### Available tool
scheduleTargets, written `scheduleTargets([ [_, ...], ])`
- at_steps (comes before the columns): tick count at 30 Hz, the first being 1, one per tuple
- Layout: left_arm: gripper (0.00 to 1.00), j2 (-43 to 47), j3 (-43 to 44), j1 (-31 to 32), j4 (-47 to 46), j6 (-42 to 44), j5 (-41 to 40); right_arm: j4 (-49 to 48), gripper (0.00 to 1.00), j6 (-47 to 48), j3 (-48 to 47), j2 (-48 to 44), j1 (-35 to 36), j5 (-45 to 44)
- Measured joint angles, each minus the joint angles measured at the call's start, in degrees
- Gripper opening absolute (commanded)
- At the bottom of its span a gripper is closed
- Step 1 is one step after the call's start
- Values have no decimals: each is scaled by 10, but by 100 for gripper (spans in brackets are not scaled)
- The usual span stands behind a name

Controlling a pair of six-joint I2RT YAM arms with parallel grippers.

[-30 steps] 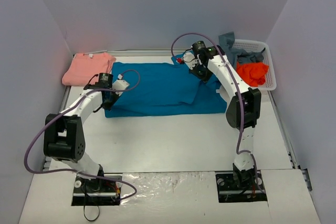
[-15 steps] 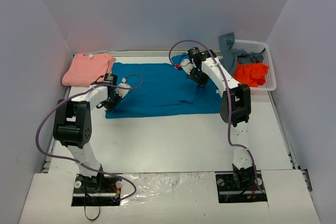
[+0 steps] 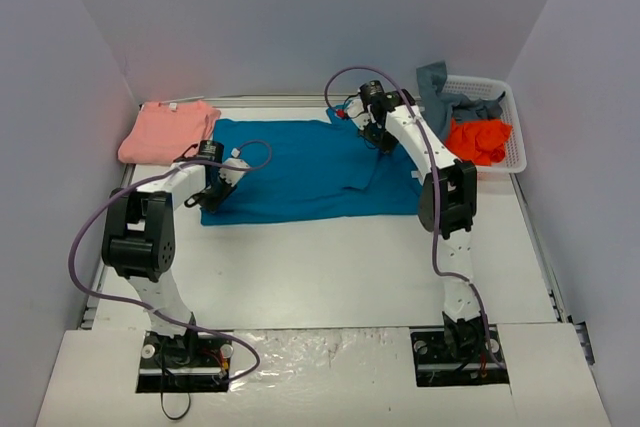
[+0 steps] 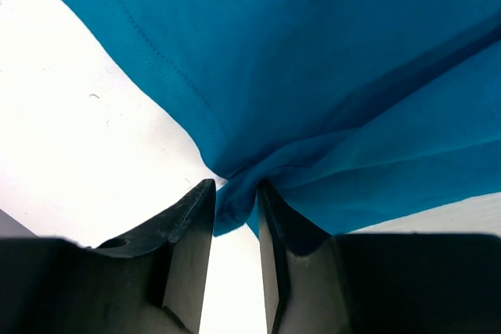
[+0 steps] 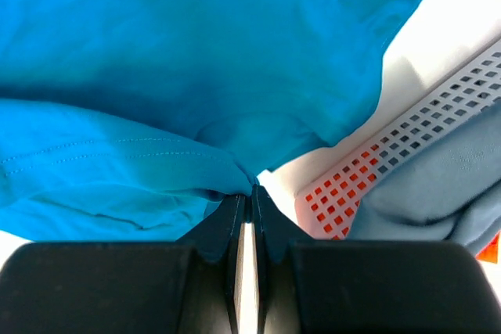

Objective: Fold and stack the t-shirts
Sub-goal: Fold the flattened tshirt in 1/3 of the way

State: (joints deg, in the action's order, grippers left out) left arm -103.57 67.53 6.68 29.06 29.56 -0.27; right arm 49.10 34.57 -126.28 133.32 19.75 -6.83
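from above: the teal shirt (image 3: 300, 182) lies flat on the far half of the white table (image 3: 330, 257), and the pink shirt (image 3: 168, 130) sits folded at the far left corner. pale walls (image 3: 300, 17) stand close. left wrist: the left pincer (image 4: 235, 189) is slightly apart, with teal cloth bunched between. right wrist: the right pincer (image 5: 246, 193) is pressed together on the teal shirt's edge, beside the basket (image 5: 423, 115).

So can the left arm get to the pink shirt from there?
Probably yes. The pink shirt lies close to the left tool with nothing between them, though the teal shirt has its edge in that tool and must be dropped first.
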Motion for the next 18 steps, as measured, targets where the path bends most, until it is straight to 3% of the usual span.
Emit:
scheduleTargets([
  [14, 31, 30, -20, 0, -8, 0, -17, -10, 0, -21, -13, 63, -3, -40],
  [15, 31, 30, -22, 0, -9, 0, -18, -10, 2, -22, -13, 63, -3, -43],
  [18, 31, 33, -29, 0, -9, 0, -20, -12, 24, -30, -15, 63, -3, -50],
])
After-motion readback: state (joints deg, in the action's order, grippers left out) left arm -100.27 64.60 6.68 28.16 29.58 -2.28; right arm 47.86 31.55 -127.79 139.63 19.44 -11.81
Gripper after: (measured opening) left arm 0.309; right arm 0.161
